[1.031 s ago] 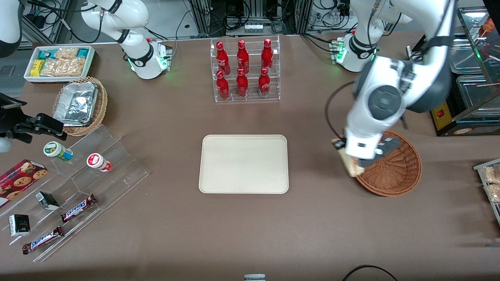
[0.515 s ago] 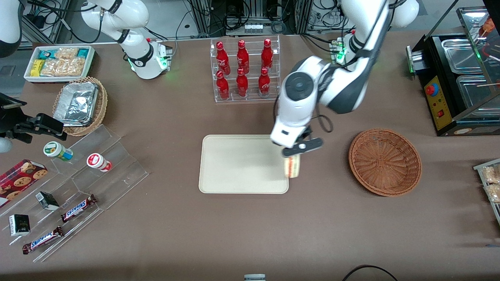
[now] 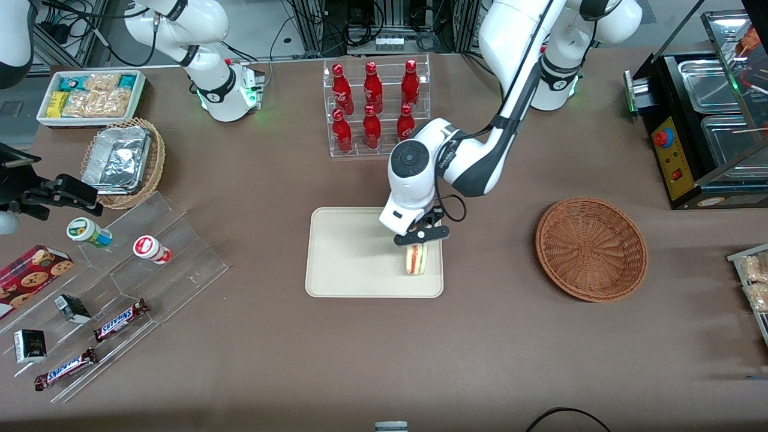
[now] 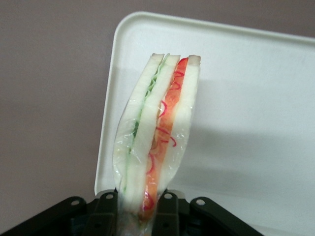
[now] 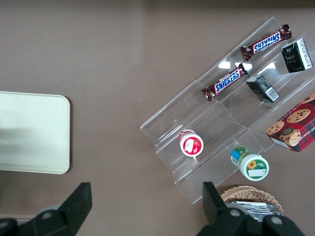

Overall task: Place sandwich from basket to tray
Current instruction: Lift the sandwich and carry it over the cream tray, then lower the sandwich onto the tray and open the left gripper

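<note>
Hanging over the tray's (image 3: 348, 252) end nearest the basket (image 3: 591, 249), the sandwich (image 3: 416, 259) is pinched upright in the gripper (image 3: 420, 236), whose two black fingers (image 4: 107, 211) clamp the wedge's base from both sides, so the pincer is closed on it. The wrist view shows the cream bread slices standing away from the fingers, green filling on one side and red on the other, wrapped in clear film, with the tray's rim and pale surface underneath; whether the sandwich's tip touches the tray cannot be told. In the front view the sandwich shows just nearer the camera than the gripper, directly below it. Half a second ago the wedge hung at the tray's edge, partly off it; now it sits fully over the tray, and the arm has drawn further toward the parked arm's end. A couple of seconds ago the gripper was still at the basket's rim. The basket now lies bare, well apart from the tray, toward the working arm's end.
</note>
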Action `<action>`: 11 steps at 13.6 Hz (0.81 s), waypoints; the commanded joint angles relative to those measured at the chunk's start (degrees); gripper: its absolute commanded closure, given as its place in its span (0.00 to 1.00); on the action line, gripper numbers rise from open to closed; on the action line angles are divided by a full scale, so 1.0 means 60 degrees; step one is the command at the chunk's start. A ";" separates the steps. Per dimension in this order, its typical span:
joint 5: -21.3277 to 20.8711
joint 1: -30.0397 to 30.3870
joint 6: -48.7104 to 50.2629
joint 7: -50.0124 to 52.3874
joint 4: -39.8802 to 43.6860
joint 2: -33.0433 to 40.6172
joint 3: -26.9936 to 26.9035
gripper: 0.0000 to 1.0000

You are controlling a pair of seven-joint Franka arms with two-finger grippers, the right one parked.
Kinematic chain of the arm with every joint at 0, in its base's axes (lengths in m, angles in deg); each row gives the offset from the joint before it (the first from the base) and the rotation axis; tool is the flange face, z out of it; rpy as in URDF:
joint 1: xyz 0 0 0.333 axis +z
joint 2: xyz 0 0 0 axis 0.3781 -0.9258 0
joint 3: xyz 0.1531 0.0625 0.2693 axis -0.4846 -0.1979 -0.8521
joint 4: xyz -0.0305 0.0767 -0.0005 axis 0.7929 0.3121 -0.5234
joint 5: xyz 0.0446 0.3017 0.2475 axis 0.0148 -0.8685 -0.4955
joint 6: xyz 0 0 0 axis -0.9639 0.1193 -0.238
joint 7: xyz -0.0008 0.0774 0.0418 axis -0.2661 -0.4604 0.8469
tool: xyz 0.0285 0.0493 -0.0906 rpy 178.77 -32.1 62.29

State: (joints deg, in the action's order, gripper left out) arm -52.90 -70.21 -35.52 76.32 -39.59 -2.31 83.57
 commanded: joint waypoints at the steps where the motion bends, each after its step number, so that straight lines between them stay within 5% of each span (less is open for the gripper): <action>1: -0.0023 -0.0116 0.0083 -0.0150 0.0258 -0.0302 -0.0058 0.76; 11: 0.0371 -0.0159 0.0039 0.0143 0.0346 -0.0756 -0.0043 0.76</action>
State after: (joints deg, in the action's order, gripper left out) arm -52.16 -70.41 -35.56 76.29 -39.50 -5.46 83.60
